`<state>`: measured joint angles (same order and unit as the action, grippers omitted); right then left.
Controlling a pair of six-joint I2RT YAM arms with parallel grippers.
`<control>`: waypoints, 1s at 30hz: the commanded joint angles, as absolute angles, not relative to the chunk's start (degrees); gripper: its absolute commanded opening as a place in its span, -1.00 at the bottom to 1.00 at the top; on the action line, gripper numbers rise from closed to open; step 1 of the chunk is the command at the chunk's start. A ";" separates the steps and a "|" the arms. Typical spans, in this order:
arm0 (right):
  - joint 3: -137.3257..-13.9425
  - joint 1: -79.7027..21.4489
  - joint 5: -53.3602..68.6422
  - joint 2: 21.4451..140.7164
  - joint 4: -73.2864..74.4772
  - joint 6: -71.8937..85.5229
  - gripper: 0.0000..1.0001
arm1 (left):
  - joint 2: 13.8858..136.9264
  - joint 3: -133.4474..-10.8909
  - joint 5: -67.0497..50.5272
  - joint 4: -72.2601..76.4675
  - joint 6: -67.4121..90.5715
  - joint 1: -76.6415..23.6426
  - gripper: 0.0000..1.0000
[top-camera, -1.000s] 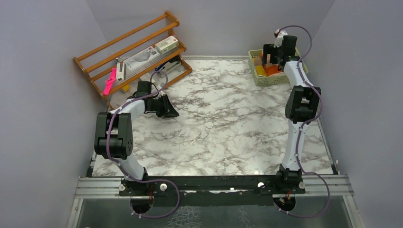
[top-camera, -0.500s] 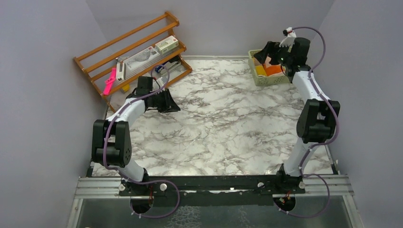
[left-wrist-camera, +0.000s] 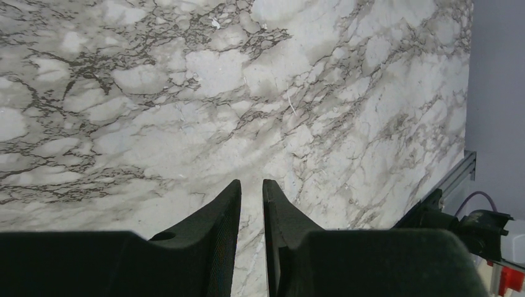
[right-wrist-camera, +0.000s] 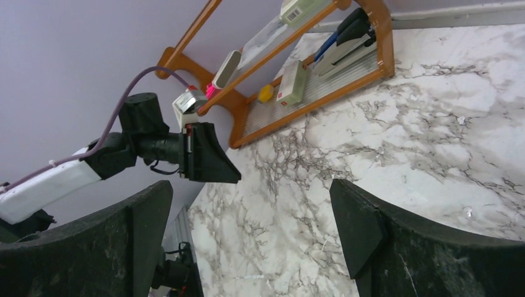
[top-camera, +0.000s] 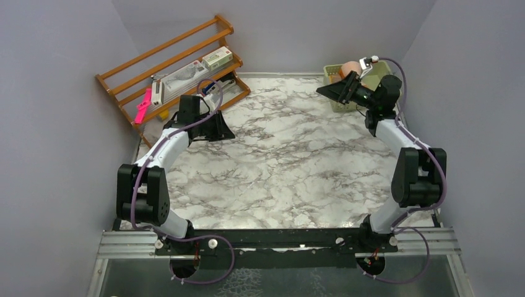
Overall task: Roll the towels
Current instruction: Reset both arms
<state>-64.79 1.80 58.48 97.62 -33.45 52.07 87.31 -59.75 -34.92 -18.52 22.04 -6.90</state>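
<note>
One orange and pale peach towel shows as a soft lump in the pale green basket at the back right. The mustard-yellow towel is hidden behind my right arm. My right gripper hovers just left of the basket and points across the table. In the right wrist view it stands wide open and empty over bare marble. My left gripper hangs over the back left of the table, near the rack. Its fingers leave only a narrow gap, with nothing between them.
A wooden rack holding packets, a stapler and a pink item leans at the back left corner. It also fills the upper part of the right wrist view as the rack. Grey walls close three sides. The marble table lies between the arms.
My right gripper has lifted out of the basket and swung left to point over the table, its jaws widening. My left arm has stretched a little farther back toward the rack.
</note>
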 commanded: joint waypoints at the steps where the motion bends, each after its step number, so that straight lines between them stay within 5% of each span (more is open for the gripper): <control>1: -62.68 0.58 56.34 87.91 -31.02 49.90 1.00 | 85.26 -61.53 -32.06 -18.43 19.03 -7.03 -0.55; 16: -56.38 -5.57 39.97 70.87 -13.66 35.36 1.00 | 83.13 -61.28 -33.02 -18.49 18.23 -7.03 -0.55; 30: -53.73 -7.23 31.04 65.73 -9.78 38.95 1.00 | 81.46 -61.42 -36.03 -18.39 18.19 -7.05 -0.55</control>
<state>-53.91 -7.05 34.48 66.94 -10.98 37.93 83.46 -61.45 -33.87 -18.57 19.29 -6.90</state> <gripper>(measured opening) 0.998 0.227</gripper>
